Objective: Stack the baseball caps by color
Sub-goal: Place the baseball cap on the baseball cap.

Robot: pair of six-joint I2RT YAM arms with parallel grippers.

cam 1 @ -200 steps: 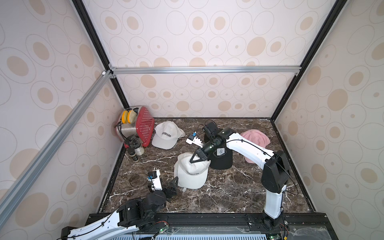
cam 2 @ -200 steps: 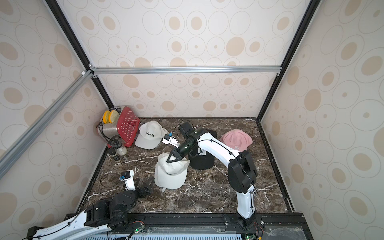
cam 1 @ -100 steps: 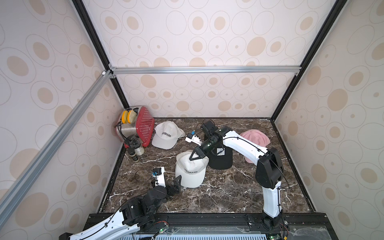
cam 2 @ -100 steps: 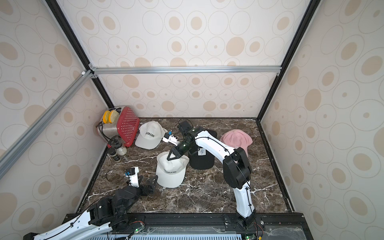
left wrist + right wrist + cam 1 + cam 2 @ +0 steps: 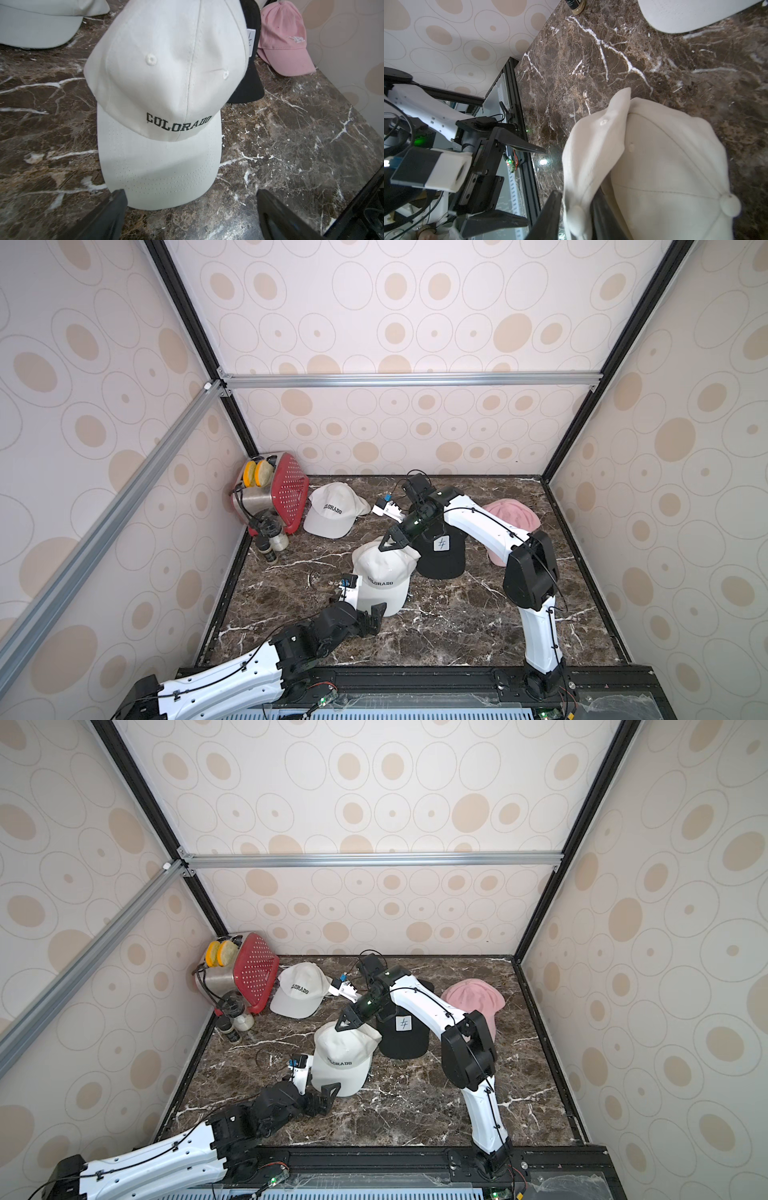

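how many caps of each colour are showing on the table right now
white: 3 (back white cap; centre white cap; second white cap against it)
black: 1 showing (black cap)
pink: 1 showing (pink cap)
total: 5 showing; more may hide underneath

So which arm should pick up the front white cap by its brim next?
Left, probably. The left gripper sits right in front of the brim of the front white cap, with its jaws wide open. The right gripper pinches fabric at the cap's back, away from the brim.
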